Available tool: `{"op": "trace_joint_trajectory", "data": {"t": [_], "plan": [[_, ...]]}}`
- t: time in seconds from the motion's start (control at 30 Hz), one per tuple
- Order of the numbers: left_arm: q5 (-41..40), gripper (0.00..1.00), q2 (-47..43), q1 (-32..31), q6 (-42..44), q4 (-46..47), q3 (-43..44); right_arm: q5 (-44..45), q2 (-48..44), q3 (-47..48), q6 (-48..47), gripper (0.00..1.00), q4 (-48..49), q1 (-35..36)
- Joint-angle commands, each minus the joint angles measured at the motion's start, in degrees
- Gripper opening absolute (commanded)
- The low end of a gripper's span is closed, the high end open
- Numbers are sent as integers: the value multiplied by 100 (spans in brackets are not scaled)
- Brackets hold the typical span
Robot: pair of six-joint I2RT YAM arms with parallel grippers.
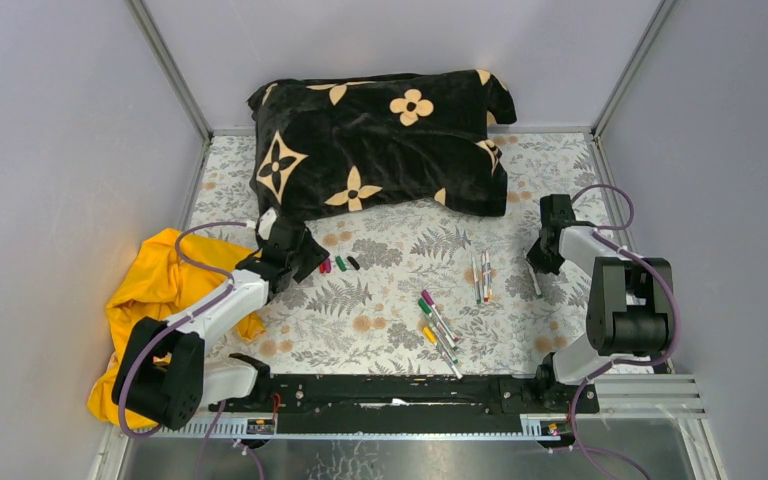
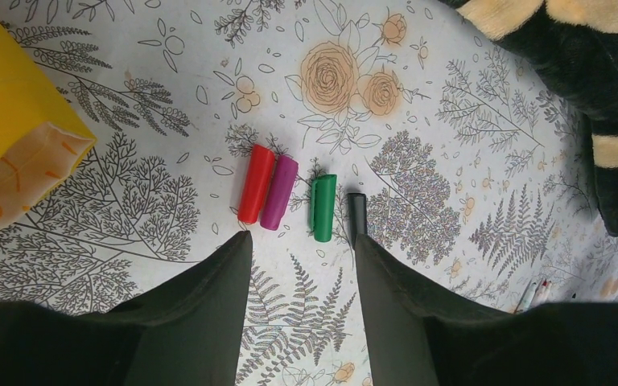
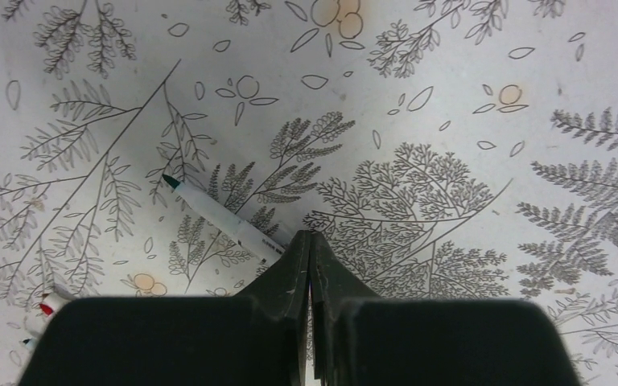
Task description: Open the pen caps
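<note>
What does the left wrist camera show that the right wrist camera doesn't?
Left wrist only: a red cap, magenta cap, green cap and black cap in a row before the open left hand, plus yellow cloth and a black pillow. Right wrist only: a whitish pen with a bare dark tip, running under the shut right hand. Both: the leaf-printed table cover.

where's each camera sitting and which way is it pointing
Top external: high behind the bases, looking down on the table, left arm and right arm visible.
Left wrist: facing down at four caps, own open jaws below.
Right wrist: facing down at an uncapped pen, own shut jaws below.
Shared: top external and left wrist both show the caps, yellow cloth and black pillow.
</note>
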Motion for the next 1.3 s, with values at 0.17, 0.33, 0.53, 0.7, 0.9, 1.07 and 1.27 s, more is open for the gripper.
{"op": "trace_joint_trajectory", "data": {"t": [0.17,0.33,0.53,0.7,0.9,1.07,1.27], "plan": [[-11,56,-34,35,25,192,6,-676,-283,-318,320,4,155,40],[2,56,-55,26,22,171,-4,-676,-359,-347,488,4,143,213],[18,57,-92,2,6,167,4,-615,-513,-336,656,5,69,496],[45,56,-113,-16,6,170,33,-487,-551,-322,802,5,-5,740],[87,57,-124,-11,56,162,43,-294,-714,-284,903,5,-135,902],[97,57,-127,-13,59,174,41,-227,-863,-286,878,5,-250,920],[117,56,-152,-14,61,189,60,24,-1181,-297,784,5,-460,1099]]}}
